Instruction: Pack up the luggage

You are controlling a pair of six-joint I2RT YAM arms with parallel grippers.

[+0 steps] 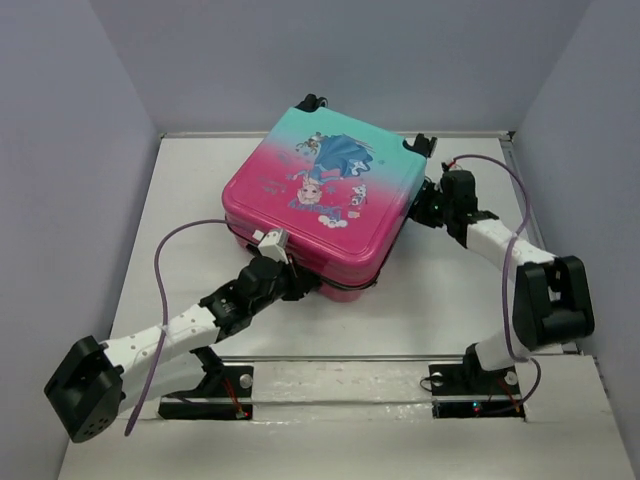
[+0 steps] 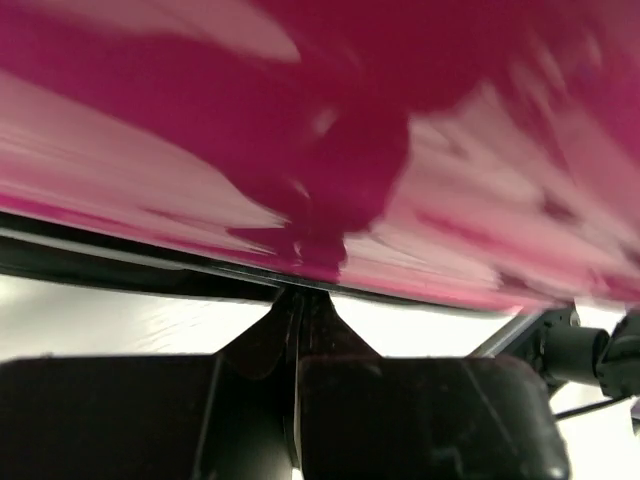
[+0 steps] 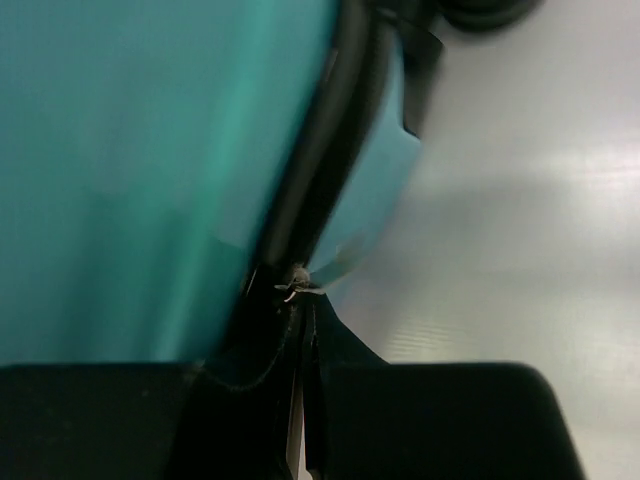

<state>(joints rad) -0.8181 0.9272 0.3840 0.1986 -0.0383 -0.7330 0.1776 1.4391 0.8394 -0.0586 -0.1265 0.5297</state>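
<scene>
Now the luggage (image 1: 325, 195) lies flat and closed on the tabletop (image 1: 190, 190), toward the far middle, turned a little so that one corner points near. Its printed shell faces up, teal on the far side and pink on the near side. Black wheels (image 1: 421, 144) show at the far edge.

The left tool (image 1: 312, 287) sits low at the near pink edge, against the black seam (image 2: 120, 262) that runs round the shell. In the left wrist view its fingers (image 2: 400, 420) are together with no gap, and their tips meet the seam just under the pink shell. Whether anything is pinched between them I cannot tell.

The right tool (image 1: 428, 208) is at the right side of the luggage, near the far right corner. In the right wrist view its fingers (image 3: 430, 420) are likewise together, tips against the seam between the teal halves. A metal bit (image 3: 290, 290) sits right at the tips, too small to tell whether it is held.

Both arms reach in from the near edge, one from the left and one from the right.
</scene>
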